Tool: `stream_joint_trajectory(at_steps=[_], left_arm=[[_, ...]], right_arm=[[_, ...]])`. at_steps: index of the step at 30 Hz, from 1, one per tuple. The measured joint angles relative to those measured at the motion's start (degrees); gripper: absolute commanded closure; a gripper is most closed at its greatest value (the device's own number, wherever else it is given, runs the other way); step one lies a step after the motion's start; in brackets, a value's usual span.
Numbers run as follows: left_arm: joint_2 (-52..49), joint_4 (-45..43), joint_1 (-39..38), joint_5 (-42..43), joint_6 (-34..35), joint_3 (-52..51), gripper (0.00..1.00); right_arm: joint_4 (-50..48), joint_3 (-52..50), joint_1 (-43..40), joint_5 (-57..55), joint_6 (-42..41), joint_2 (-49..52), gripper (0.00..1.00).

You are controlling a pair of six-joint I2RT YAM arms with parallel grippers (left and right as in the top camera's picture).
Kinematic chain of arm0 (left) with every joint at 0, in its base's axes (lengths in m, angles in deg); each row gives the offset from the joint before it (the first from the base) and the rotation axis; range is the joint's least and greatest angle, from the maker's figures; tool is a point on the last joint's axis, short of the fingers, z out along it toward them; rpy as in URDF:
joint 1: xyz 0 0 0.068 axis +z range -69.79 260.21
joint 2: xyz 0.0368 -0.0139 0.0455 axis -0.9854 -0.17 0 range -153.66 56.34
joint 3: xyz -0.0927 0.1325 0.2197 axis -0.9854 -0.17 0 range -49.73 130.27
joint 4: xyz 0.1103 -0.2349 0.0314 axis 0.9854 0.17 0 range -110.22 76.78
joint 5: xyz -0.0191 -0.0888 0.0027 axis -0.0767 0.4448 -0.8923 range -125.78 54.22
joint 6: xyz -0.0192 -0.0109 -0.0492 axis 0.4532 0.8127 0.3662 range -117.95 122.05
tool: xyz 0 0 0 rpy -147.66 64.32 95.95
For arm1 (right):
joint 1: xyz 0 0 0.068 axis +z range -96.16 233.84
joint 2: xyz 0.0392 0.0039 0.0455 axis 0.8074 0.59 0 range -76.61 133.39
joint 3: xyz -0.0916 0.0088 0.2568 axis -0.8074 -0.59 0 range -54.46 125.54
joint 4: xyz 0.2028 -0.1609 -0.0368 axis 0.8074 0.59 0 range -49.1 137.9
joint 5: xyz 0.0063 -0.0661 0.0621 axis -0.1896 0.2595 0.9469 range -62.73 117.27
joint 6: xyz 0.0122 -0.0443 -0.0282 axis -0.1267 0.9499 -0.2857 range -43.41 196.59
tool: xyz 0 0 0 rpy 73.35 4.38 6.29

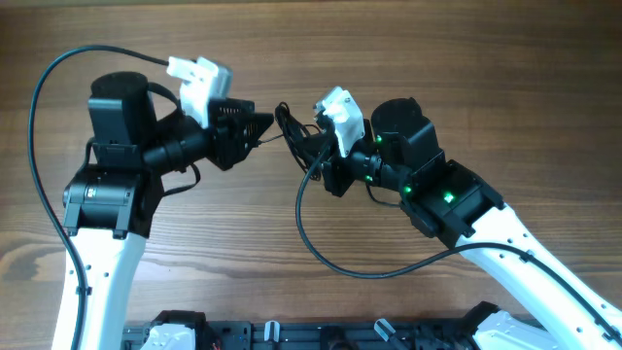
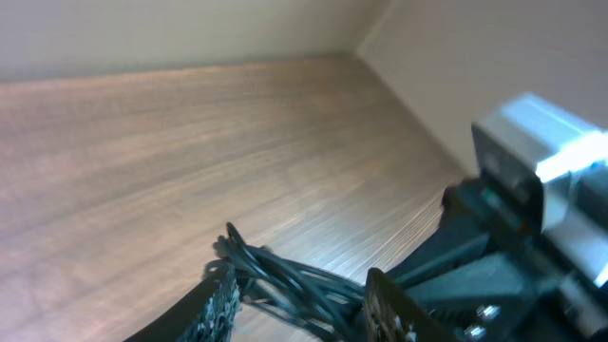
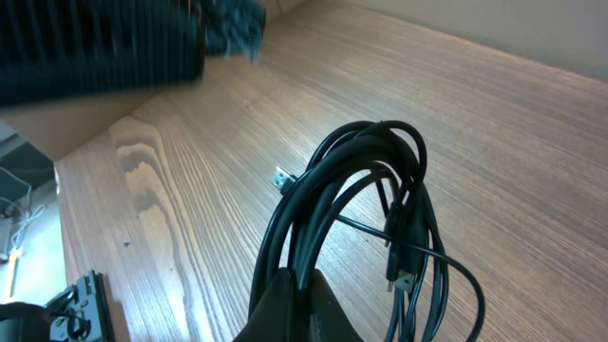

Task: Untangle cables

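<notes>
Black cable bundle [image 3: 302, 199], pinched in the right hand [image 3: 290, 302], looks mid-untangling; the left hand [image 2: 304, 302] is open just left of it, and should next draw one strand away.

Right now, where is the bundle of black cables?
Overhead view: the black cable bundle is near the table middle, between the left gripper and the right gripper, which pinches it.
</notes>
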Motion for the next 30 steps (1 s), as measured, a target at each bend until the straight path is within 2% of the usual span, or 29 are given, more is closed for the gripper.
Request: stream_joint_trajectory(at_steps=[4, 6, 9, 11, 13, 16, 19, 21, 22, 24, 25, 26, 27, 29, 30], left_arm=[[0.0, -1.8, -0.1, 0.0, 22.2, 0.0, 0.56], [-0.2, -1.8, -0.1, 0.0, 32.3, 0.0, 0.44], [-1.4, -1.8, -0.1, -1.0, 40.7, 0.0, 0.31], [-3.5, -1.8, -0.1, -2.6, 40.7, 0.0, 0.28], [-6.0, -1.5, -0.1, -3.7, 37.4, 0.0, 0.25], [-8.8, -0.6, -0.1, -4.2, 33.9, 0.0, 0.16], [-11.8, -1.0, -0.1, -4.6, 30.3, 0.0, 0.00], [-13.4, -2.0, -0.1, -4.8, 28.5, 0.0, 0.00], [-13.7, -2.6, -0.1, -4.8, 27.8, 0.0, 0.00], [-13.8, -4.4, -0.1, -4.4, 27.1, 0.0, 0.08], [-13.8, -4.8, -0.1, -3.9, 26.9, 0.0, 0.19], [-13.8, -5.2, -0.1, -2.6, 26.6, 0.0, 0.36], [-13.8, -5.2, -0.1, -1.6, 26.6, 0.0, 0.44], [-13.8, -5.2, -0.1, 1.2, 26.1, 0.0, 0.44], [-13.8, -5.2, -0.1, 2.4, 26.8, 0.0, 0.34]], right_arm=[[-0.3, 0.0, 0.0, -1.9, -0.5, 0.0, 0.95], [-0.3, 0.0, 0.0, -3.4, -1.0, 0.0, 0.96], [-0.3, 0.0, 0.0, -4.1, -1.5, 0.0, 0.96], [-0.3, 0.0, 0.0, -4.2, -1.5, 0.0, 0.96], [-0.3, 0.0, 0.0, -4.0, -1.5, 0.0, 0.96], [-1.5, 0.0, 0.0, -2.6, -1.2, 0.0, 0.96], [-2.5, 0.0, 0.0, -0.1, -1.0, 0.0, 0.95], [-2.5, 0.0, 0.0, 1.0, -0.8, 0.0, 0.96], [-2.5, 0.0, 0.0, 1.2, -0.8, 0.0, 0.96], [-2.4, 0.0, 0.0, 1.5, -0.8, 0.0, 0.95], [-2.4, 0.0, 0.0, 1.6, -0.8, 0.0, 0.96], [-2.4, 0.0, 0.0, 1.8, -0.8, 0.0, 0.96], [-2.4, 0.0, 0.0, 1.8, -0.8, 0.0, 0.96], [-1.8, 0.0, 0.0, 1.8, -0.8, 0.0, 0.96], [-1.3, 0.0, 0.0, 1.5, -0.8, 0.0, 0.95]])
